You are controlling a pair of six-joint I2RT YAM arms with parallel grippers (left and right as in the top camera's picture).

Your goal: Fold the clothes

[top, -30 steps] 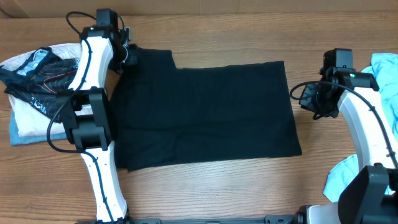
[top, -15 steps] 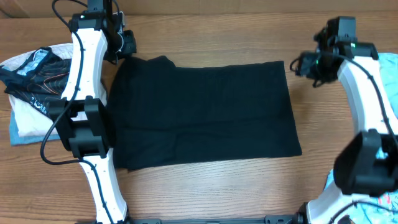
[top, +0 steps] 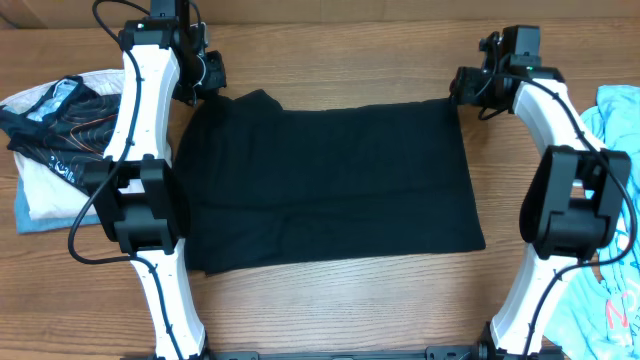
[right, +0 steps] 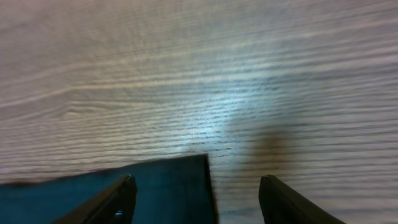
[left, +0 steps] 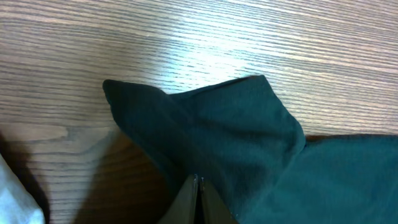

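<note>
Where the left gripper (left: 198, 186) is pressed together, a fold of the black T-shirt (left: 236, 137) is pinched. The cloth is bunched just ahead of the fingers, and the wooden table (left: 249, 37) is seen beyond. The right gripper (right: 198, 182) is held spread; a shirt corner is framed between its fingers, with bare wood ahead.

Plain black T-shirt (top: 330, 185) on brown wood-grain table (top: 350, 300)

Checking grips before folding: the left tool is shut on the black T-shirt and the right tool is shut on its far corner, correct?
Not the right tool: the right wrist view shows it open, fingers either side of the T-shirt corner. The left tool is shut on the T-shirt.
</note>
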